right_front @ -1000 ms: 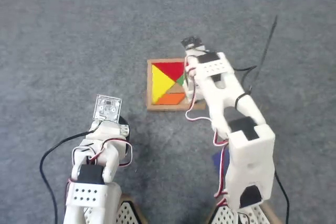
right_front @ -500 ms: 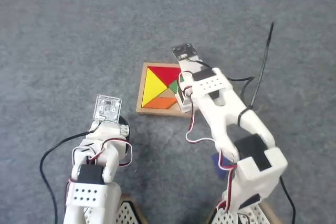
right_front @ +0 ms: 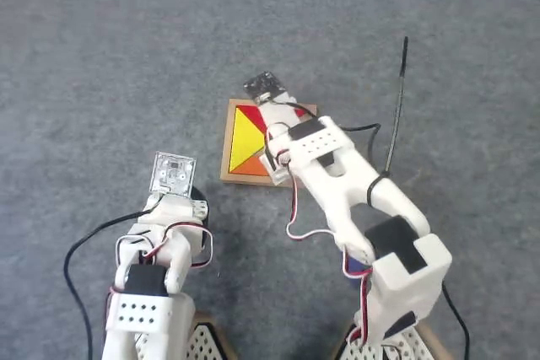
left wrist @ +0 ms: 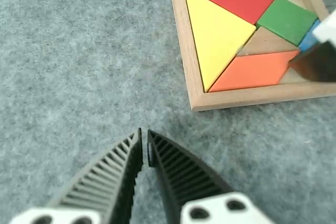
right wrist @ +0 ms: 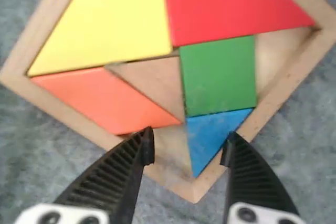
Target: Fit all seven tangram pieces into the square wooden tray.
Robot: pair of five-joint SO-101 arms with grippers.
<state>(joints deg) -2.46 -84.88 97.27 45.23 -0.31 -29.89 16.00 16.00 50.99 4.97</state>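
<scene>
The square wooden tray (right wrist: 31, 45) holds a yellow triangle (right wrist: 110, 19), a red triangle (right wrist: 231, 3), a green square (right wrist: 218, 74), an orange parallelogram (right wrist: 105, 100) and a small blue triangle (right wrist: 210, 132). Bare wood shows in a triangular gap (right wrist: 155, 80) between orange and green, and in another beside the green square. My right gripper (right wrist: 186, 148) hangs open just above the blue triangle, one finger on each side. My left gripper (left wrist: 144, 140) is shut and empty over the carpet, short of the tray (left wrist: 181, 51). In the high view the right arm (right_front: 329, 174) covers half the tray (right_front: 226, 145).
Grey carpet (right_front: 101, 65) covers the whole table. A thin black cable (right_front: 396, 107) rises to the right of the tray. Something dark blue (right_front: 353, 264) shows on the carpet under the right arm. The left arm (right_front: 164, 233) stands at the front left.
The right arm has swung left across the tray. The tray has slid left and turned a little. The left arm has stayed still.
</scene>
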